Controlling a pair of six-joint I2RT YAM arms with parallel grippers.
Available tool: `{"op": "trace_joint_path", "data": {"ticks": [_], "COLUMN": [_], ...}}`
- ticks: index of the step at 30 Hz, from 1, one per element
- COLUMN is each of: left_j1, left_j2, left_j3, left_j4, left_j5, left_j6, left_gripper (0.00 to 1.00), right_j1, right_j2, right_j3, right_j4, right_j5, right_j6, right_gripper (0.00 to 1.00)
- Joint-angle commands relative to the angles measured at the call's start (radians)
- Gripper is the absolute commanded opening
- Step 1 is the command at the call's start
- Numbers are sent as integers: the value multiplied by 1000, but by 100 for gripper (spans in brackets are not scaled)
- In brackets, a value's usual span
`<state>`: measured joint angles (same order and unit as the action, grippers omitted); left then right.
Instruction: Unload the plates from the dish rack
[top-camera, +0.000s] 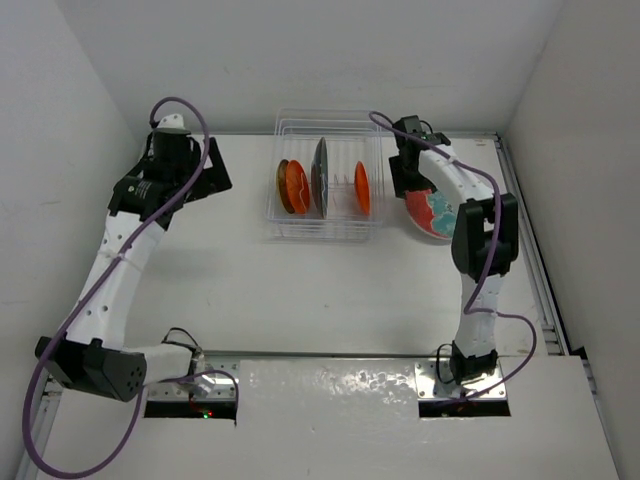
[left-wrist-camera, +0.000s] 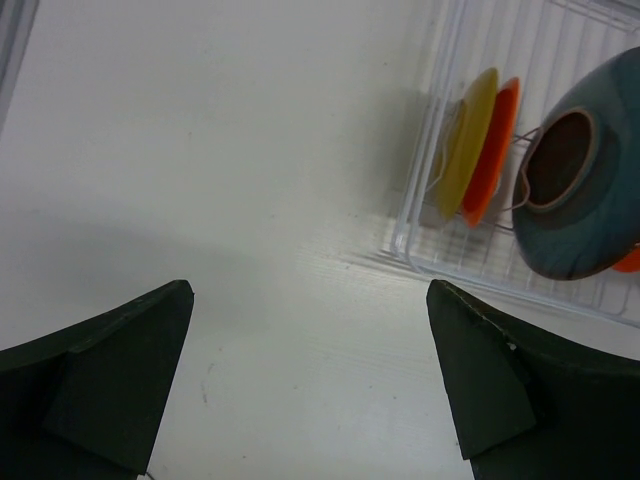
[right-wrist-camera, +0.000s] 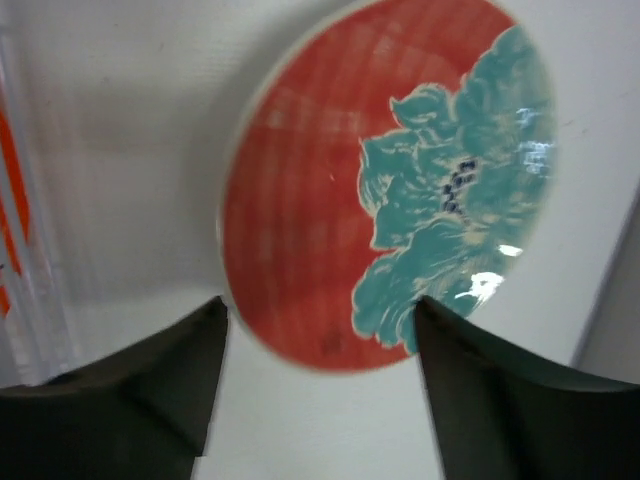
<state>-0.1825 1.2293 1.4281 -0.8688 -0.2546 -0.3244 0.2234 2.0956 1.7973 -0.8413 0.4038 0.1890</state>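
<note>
The clear dish rack (top-camera: 326, 232) stands at the back middle of the table. In its slots stand a yellow-brown plate (top-camera: 283, 187), an orange plate (top-camera: 297, 186), a dark teal plate (top-camera: 320, 177) and a second orange plate (top-camera: 362, 188). A red plate with a teal flower (right-wrist-camera: 390, 180) lies flat on the table right of the rack, partly under my right arm in the top view (top-camera: 432, 214). My right gripper (right-wrist-camera: 320, 325) is open just above that plate's near rim, holding nothing. My left gripper (left-wrist-camera: 308, 290) is wide open over bare table left of the rack.
White walls close in the table at the back and on both sides. A metal rail (top-camera: 535, 260) runs along the table's right edge. The rack's clear wall (right-wrist-camera: 35, 300) shows at the left edge of the right wrist view.
</note>
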Motion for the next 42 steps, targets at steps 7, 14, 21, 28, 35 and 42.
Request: {"op": "trace_joint_path", "data": {"ticks": [7,14,21,28,35,42], "left_j1": [-216,-452,-522,-555,-566,-597], "left_j2": [199,523,752,889,889,791], "left_j3": [192,406,567,568,666,704], "left_j4": [166,148,148,148,47,16], "left_j5": [64,-270,-341,-341,-604,-660], "left_j6": [-59,85,122,117,24,-19], "left_gripper": [100,98,85,85,17,0], "right_j1": [-12,-12,-29,-27,-29,-29], "right_j2": [-173,-445,-655,-749,-773,-776], "right_j3": [-64,-245,-360,-391,-388,-391], "right_j4": [22,-22,-45,-62,-65,-45], "right_j5": [-135,-134,-66,-79,-66,-69], "right_j6": [144,306,343,325,305,293], "right_gripper": [99,99,99,99,99,99]}}
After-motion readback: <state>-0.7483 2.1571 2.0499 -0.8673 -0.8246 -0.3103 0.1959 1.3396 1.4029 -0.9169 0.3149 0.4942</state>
